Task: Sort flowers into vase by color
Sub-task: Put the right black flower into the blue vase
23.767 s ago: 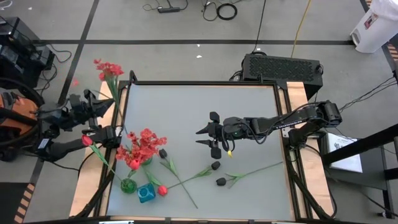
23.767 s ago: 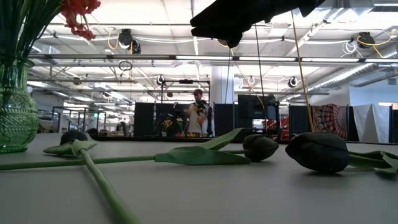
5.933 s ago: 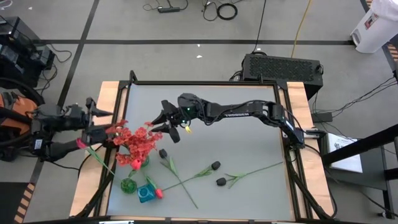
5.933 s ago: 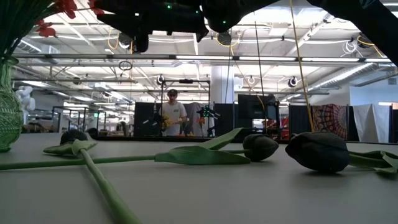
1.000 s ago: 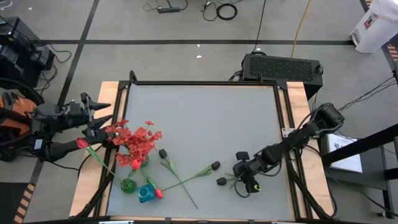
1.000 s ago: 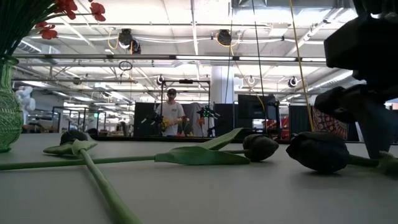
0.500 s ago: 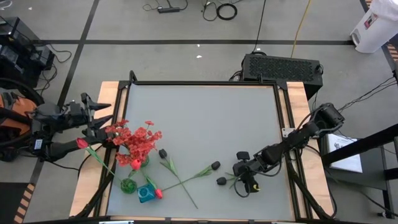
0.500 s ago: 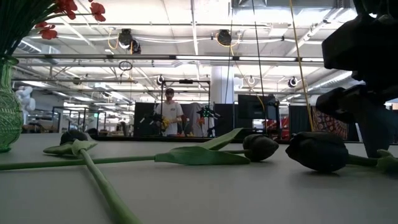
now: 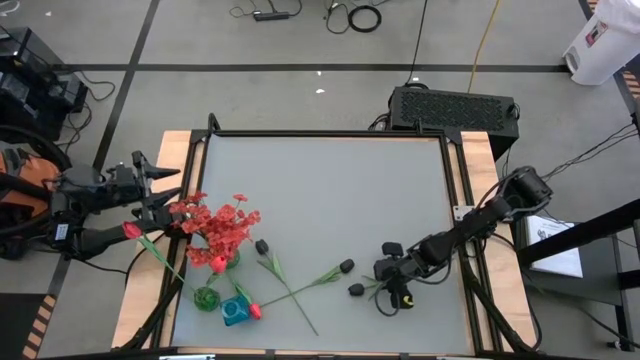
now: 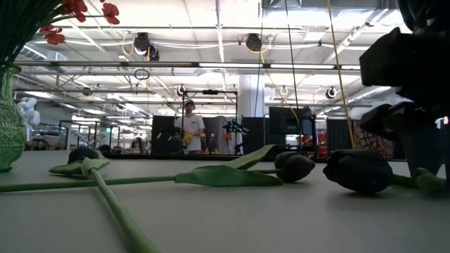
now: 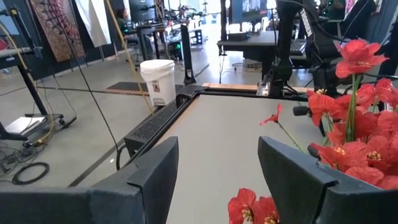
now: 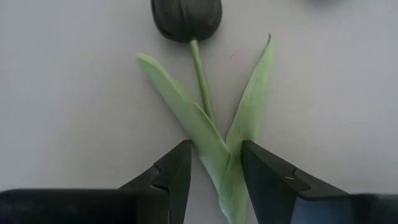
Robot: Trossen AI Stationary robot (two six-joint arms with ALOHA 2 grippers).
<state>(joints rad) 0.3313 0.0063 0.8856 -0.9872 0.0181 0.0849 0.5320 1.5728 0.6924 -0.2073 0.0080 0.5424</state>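
Right wrist view: the right claw (image 12: 214, 171) stood partly open, its two dark fingers straddling the green stem and leaves of a black tulip-like artificial flower (image 12: 187, 18) lying flat on the grey surface (image 12: 68, 93), gripping nothing. Far across, the left claw (image 9: 158, 190) hung open and empty beside the frilly red flowers (image 9: 225, 228) in a green glass vase (image 10: 8, 126)

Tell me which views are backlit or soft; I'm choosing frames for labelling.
Low view: bright ceiling lights backlight the scene, leaving the black tulip-like bud and right pincer near-silhouettes. Right wrist view: evenly lit, same bud sharp. Left wrist view: the near frilly red fabric blooms are soft.
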